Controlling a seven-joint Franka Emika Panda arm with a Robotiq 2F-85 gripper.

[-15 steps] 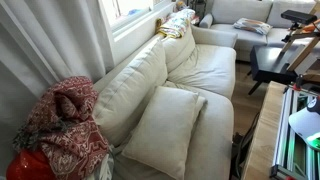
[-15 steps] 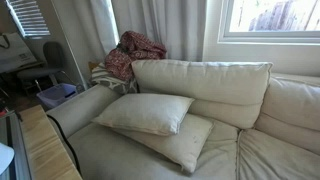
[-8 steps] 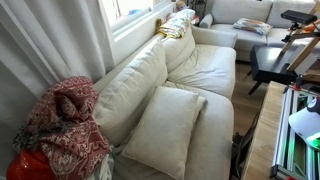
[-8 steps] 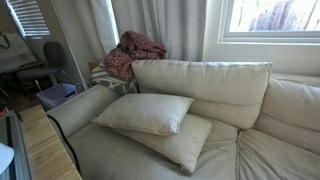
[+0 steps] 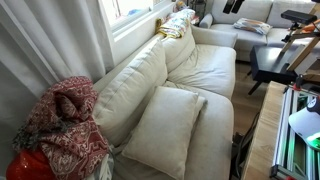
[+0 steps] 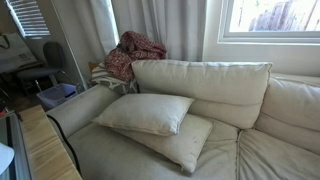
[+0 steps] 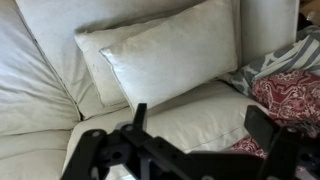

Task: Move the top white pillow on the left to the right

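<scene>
No change: top white pillow (image 6: 145,112) untouched.
Same spot as a second ago, atop the flatter pillow (image 6: 190,141) at the sofa (image 6: 200,85) end; hand (image 7: 197,110) off it, jaws spread, empty. Pick not started.

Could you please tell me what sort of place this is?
Probably a home living room: a large cream fabric sofa, a plump cream-white throw pillow lying on a flatter cream pillow on its seat, and a curtained window behind it.
</scene>
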